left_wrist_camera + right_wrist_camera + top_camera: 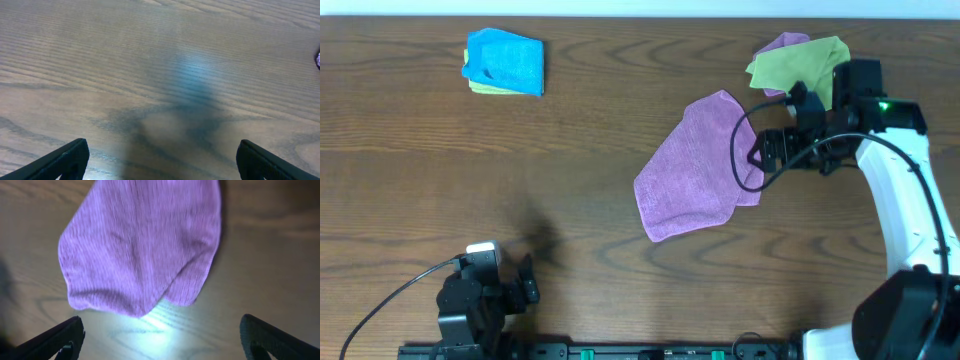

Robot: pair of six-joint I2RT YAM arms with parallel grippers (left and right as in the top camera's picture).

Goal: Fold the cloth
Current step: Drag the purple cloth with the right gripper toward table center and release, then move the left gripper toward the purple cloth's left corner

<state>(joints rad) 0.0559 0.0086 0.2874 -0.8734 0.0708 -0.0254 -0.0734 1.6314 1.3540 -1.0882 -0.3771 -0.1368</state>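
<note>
A purple cloth (pixel 695 165) lies loosely folded on the wooden table, right of centre. In the right wrist view the purple cloth (pixel 142 250) lies just beyond my fingertips, its near edge doubled over. My right gripper (pixel 768 148) hovers at the cloth's right edge; in its wrist view the right gripper (pixel 160 340) is open and empty above bare table. My left gripper (pixel 525 282) rests near the table's front left; in its own view the left gripper (pixel 160 162) is open and empty over bare wood.
A green cloth (pixel 800 62) lies on another purple cloth (pixel 782 44) at the back right, just behind my right arm. A folded blue cloth (pixel 506 62) on a yellow-green one sits at the back left. A black cable loops over the purple cloth's right side.
</note>
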